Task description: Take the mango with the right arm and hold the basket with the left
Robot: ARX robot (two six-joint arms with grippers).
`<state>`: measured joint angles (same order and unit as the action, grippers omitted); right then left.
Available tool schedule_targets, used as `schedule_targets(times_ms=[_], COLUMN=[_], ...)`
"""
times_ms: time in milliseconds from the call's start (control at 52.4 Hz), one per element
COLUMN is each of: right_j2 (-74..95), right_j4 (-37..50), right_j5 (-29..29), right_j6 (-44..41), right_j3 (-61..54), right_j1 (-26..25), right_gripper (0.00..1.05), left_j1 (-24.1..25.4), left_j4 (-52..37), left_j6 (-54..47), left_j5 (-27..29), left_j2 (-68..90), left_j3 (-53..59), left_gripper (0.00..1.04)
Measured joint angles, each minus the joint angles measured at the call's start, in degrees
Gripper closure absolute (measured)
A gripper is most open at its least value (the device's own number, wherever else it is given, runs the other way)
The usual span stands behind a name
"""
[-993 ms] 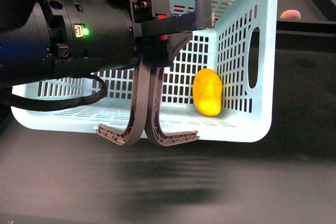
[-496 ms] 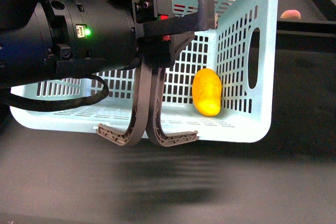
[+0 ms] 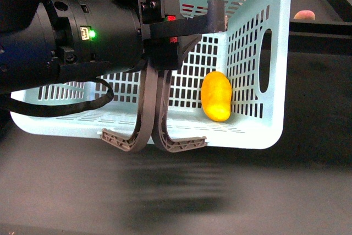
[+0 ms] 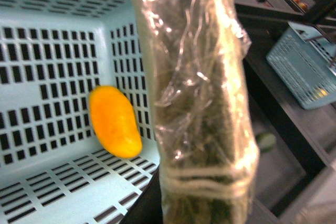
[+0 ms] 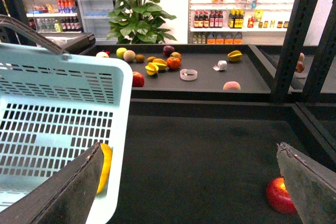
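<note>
Your right gripper (image 5: 189, 153) hangs with its jaws spread wide and empty over the dark tabletop (image 5: 220, 129), with a red apple (image 5: 277, 195) at the lower right of its wrist view. The mango (image 3: 215, 96) lies inside the turquoise basket (image 3: 278, 108), right of centre in the front view, against the slotted wall. Your left gripper (image 3: 184, 23) sits at upper centre, at the basket's grey handles (image 3: 157, 108). Its jaws are closed on them.
</note>
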<state>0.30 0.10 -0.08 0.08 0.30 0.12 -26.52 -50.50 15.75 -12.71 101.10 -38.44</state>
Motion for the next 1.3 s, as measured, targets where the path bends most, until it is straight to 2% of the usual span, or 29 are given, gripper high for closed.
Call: schedule_targets(times_ms=[115, 324, 439, 649, 744, 993, 1298], right_j2=[0.0, 0.0, 0.0, 0.0, 0.0, 0.0, 0.0], right_j4=[0.0, 0.0, 0.0, 0.0, 0.0, 0.0, 0.0], right_j5=[0.0, 0.0, 0.0, 0.0, 0.0, 0.0, 0.0], right_j6=[0.0, 0.0, 0.0, 0.0, 0.0, 0.0, 0.0], right_j3=[0.0, 0.0, 0.0, 0.0, 0.0, 0.0, 0.0], right_j1=[0.0, 0.0, 0.0, 0.0, 0.0, 0.0, 0.0], right_gripper=[0.08, 0.08, 0.08, 0.08, 0.08, 0.08, 0.08], left_j1=[0.1, 1.8, 4.9, 10.1, 12.0, 16.8, 18.6], left_j4=[-2.4, 0.8, 8.6, 17.7, 21.4, 24.7, 25.8], left_j6=[-4.2, -0.5, 12.4, 33.7, 40.0, 52.0, 60.8], left_j5=[6.5, 13.6, 20.4, 28.3, 31.6, 35.6, 34.6], left_j2=[2.6, 5.1, 7.8, 13.2, 15.8, 21.9, 23.8], left_j3=[-1.8, -8.9, -16.0, -25.6, -29.2, -36.0, -39.2], left_gripper=[0.97, 0.97, 0.97, 0.97, 0.97, 0.97, 0.97])
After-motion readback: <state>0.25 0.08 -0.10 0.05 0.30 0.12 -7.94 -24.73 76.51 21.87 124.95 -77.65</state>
